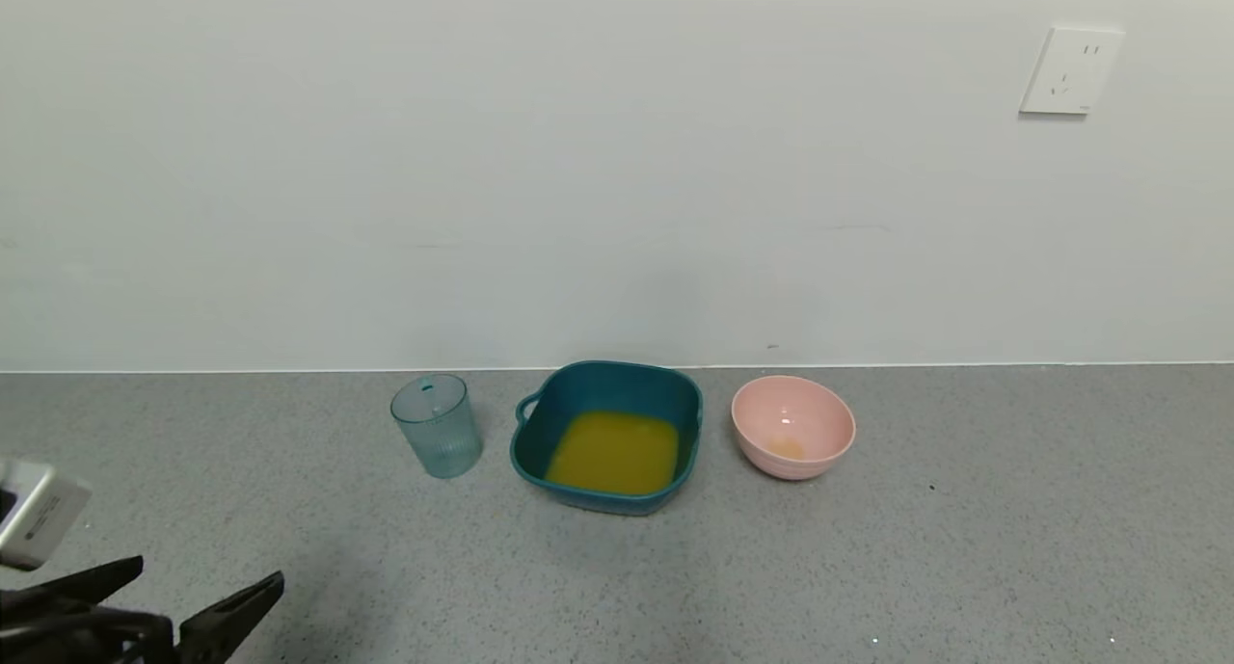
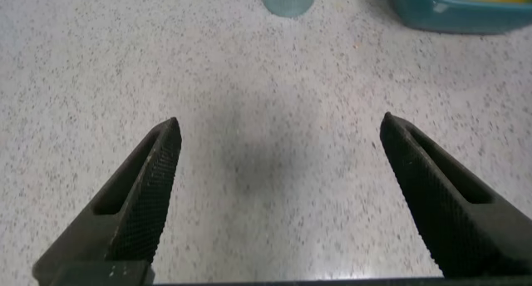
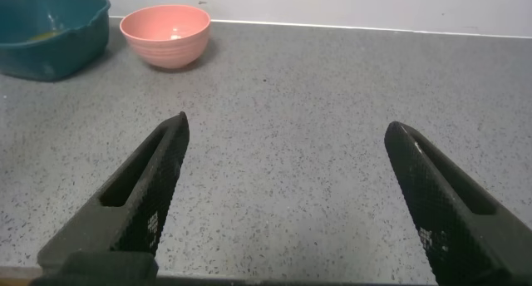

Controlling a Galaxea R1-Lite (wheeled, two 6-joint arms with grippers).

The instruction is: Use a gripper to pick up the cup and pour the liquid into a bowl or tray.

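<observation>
On the table [image 1: 964, 548] the cup [image 1: 437, 425] stood upright and looked empty, just left of the dish [image 1: 605, 437], which already held the liquid [image 1: 613, 451]. Your left pincer [image 1: 188, 597] hung wide open, well above the table and well apart from the cup. The right pincer [image 3: 287, 203] gaped wide too. If you pulled back, you did best keeping clear of the cup.

On the counter [image 1: 964, 548], cup [image 1: 438, 425], tray [image 1: 606, 437] holding the liquid [image 1: 613, 452] and bowl [image 1: 792, 426] line up left to right
</observation>
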